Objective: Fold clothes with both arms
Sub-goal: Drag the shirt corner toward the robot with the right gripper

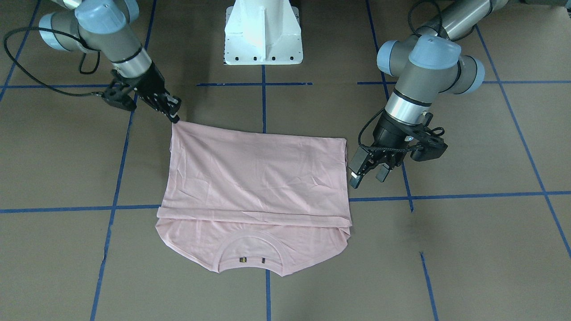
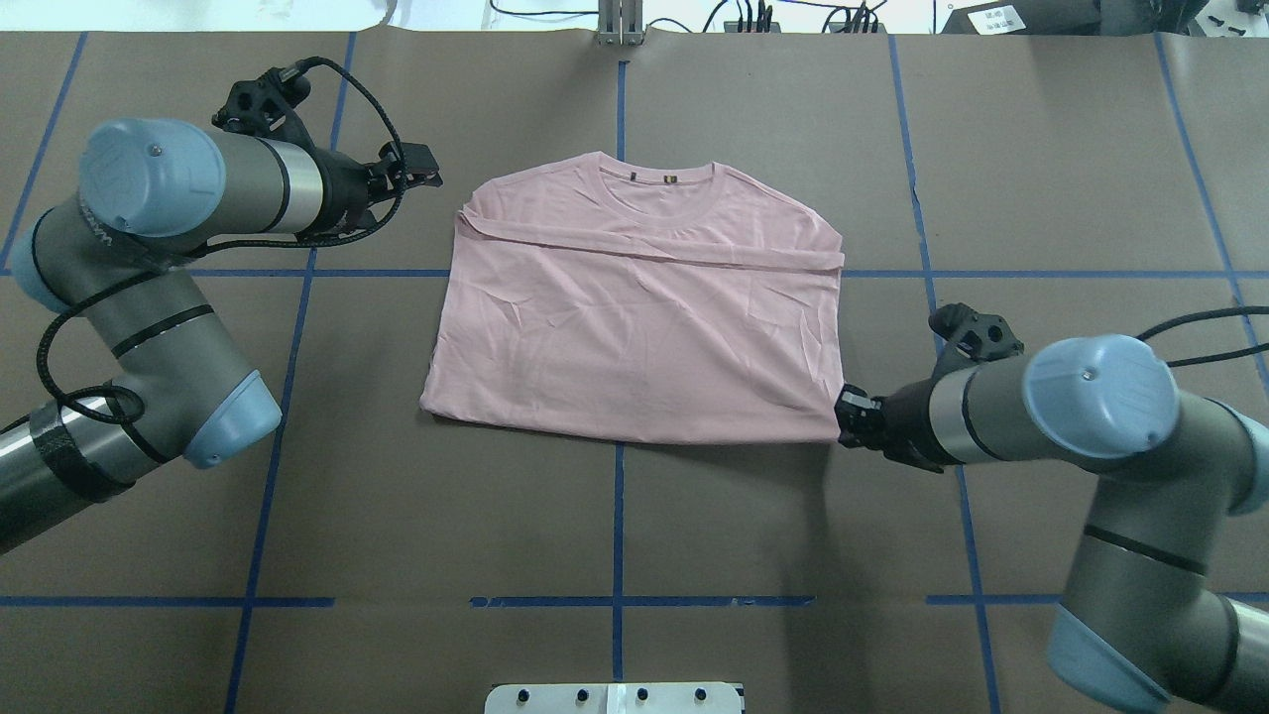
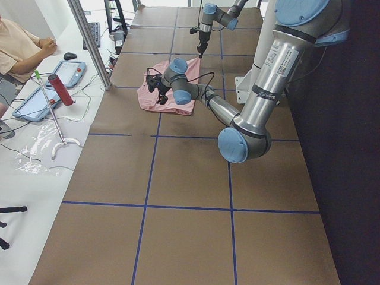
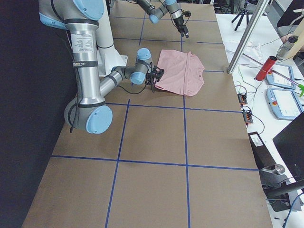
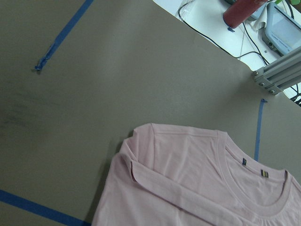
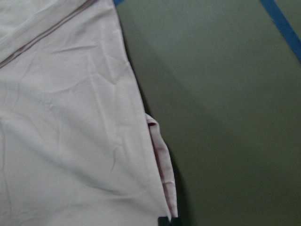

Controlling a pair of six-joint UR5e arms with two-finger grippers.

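The pale pink T-shirt (image 1: 254, 178) lies on the table folded in half, hem edge laid just short of the ribbed collar (image 1: 252, 249). Its print is hidden. In the overhead view the T-shirt (image 2: 634, 337) sits mid-table. My right gripper (image 1: 175, 118) is shut on the shirt's folded corner nearest the robot, which looks slightly pulled up. That corner (image 6: 162, 188) runs into the fingertips in the right wrist view. My left gripper (image 1: 368, 176) is open and empty, hovering just beside the shirt's side edge. It also shows in the overhead view (image 2: 424, 178), near the shoulder.
The white pedestal base (image 1: 263, 33) stands at the robot's side of the table. Blue tape lines (image 1: 468, 195) cross the brown table cover. A metal post (image 4: 247, 33) and a desk with a red bottle (image 4: 268, 68) stand beyond the far edge.
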